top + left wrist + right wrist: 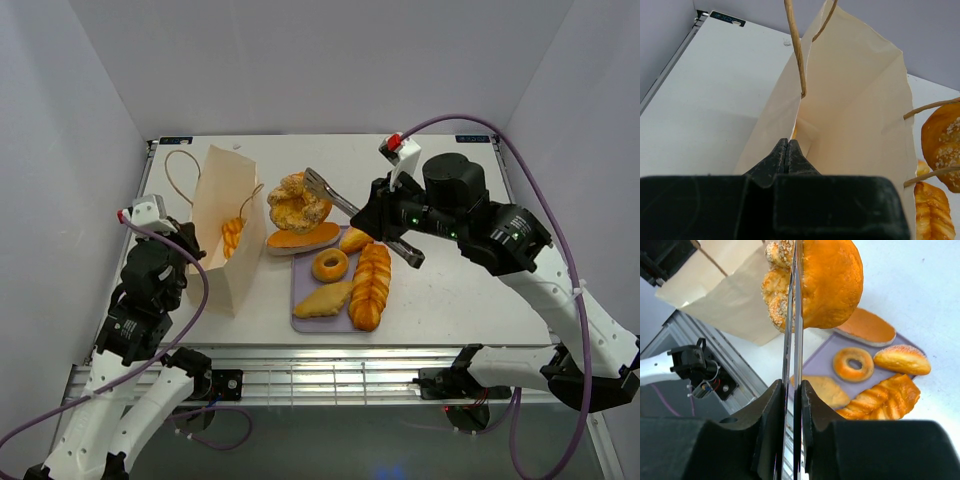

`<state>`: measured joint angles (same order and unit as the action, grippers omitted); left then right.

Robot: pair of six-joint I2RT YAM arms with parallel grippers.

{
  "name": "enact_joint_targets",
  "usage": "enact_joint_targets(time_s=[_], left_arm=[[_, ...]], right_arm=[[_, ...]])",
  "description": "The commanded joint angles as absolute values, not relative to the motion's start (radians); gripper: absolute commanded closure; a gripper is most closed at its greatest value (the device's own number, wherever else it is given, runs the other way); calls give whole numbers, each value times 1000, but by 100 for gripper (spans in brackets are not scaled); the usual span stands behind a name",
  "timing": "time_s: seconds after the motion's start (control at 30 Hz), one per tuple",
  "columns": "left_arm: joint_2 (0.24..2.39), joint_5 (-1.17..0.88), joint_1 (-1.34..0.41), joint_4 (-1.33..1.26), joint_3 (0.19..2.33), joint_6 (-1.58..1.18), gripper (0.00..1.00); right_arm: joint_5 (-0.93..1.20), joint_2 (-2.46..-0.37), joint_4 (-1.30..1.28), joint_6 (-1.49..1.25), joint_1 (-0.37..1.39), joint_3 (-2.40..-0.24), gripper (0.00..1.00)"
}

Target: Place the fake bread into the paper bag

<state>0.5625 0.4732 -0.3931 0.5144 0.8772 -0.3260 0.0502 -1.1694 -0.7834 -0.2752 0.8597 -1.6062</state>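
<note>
Currently left claw [786, 152] is closed, pinching the near rim of the paper bag [860, 115], which stands open on the counter [450, 290], left of the tray [303, 275]. Right claw [793, 390] is clamped on the tongs [335, 196]; these grip a seeded bun [832, 282] in the air, just right of the bag mouth.

The paper bag [213, 205] is pale tan, the tray [303, 283] light purple, the tongs [326, 188] silver, the braided loaf [371, 285] golden orange, the bun [296, 205] seed-dotted.
</note>
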Motion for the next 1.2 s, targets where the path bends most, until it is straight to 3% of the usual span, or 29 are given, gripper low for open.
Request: enact_joint_targets(time_s=[0.0,0.57,0.83,1.17], left_arm=[[575,422,-397,494,907,-347,100],[611,278,-397,445,922,-351,100],[612,265,-397,443,919,-347,100],[609,281,-397,443,910,-337,100]], right_arm=[[-29,-1178,-709,-241,865,-1710,85],[-120,-1316,-706,-134,867,-1928,86],[-6,-1405,-635,-112,867,-2017,85],[181,-1451,-523,-129,865,-1964,86]])
